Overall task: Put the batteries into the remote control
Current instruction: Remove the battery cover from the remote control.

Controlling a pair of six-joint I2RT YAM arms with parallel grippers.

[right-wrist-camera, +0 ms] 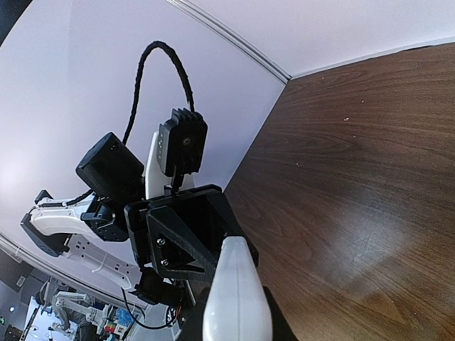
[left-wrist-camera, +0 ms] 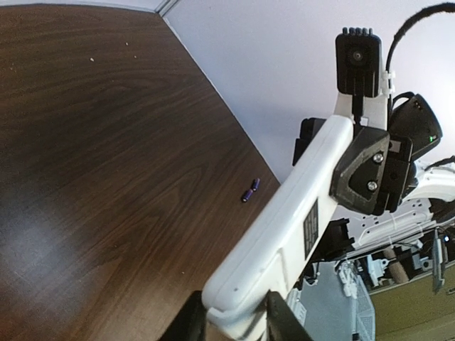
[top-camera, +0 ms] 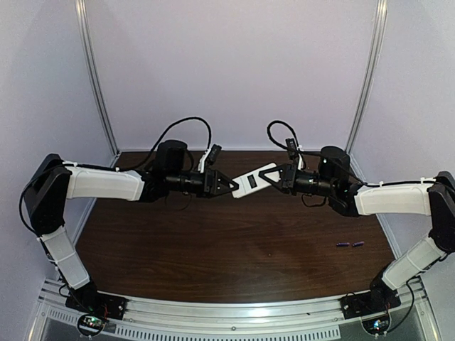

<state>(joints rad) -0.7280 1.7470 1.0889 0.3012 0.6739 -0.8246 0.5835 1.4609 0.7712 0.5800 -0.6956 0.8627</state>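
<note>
Both arms on the remote, from where you sit?

Yes. I have the remote hanging in the air above the far half of the bench, about midway across it. My left arm reaches in to one end and my right arm to the other.

How do the jaws stand?

Left jaws are clamped on the remote's near end. In my left wrist view the fingers sit either side of it at the bottom of the picture. Right jaws are clamped on the opposite end; from that same view I see a black finger lying flat against the white plastic.

Is it level?

No, it slants. The end in the right jaws sits farther back over the bench than the end in the left jaws. A white face with a dark rectangle is turned toward the top camera.

And the batteries?

Two batteries lie on the bench close to its right edge, nearer its front than the spot the remote hangs over. They are purple, laid end to end in one line, and well apart from both jaws. Whether the two touch each other I cannot tell.
</note>
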